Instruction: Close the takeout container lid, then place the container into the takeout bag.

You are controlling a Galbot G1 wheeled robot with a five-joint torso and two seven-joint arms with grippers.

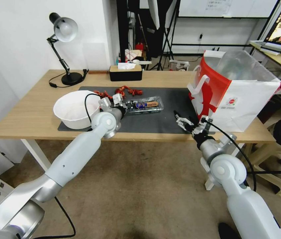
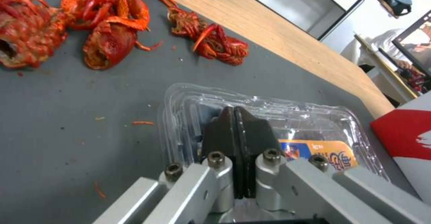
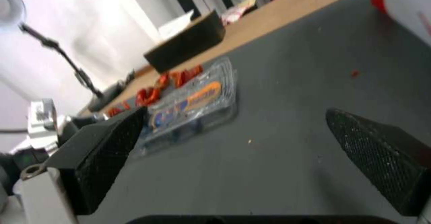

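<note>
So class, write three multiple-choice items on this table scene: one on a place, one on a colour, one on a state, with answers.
1. Where does the container lie?
A in the bowl
B on the dark mat
C in the bag

2. What colours is the bag?
A white and red
B green
C brown

3. How do the left gripper jaws stand?
A wide open
B shut
C around the lamp

Answers: B, it lies flat on the mat. A, red panel on white paper. B, the left wrist view shows them pressed together.
</note>
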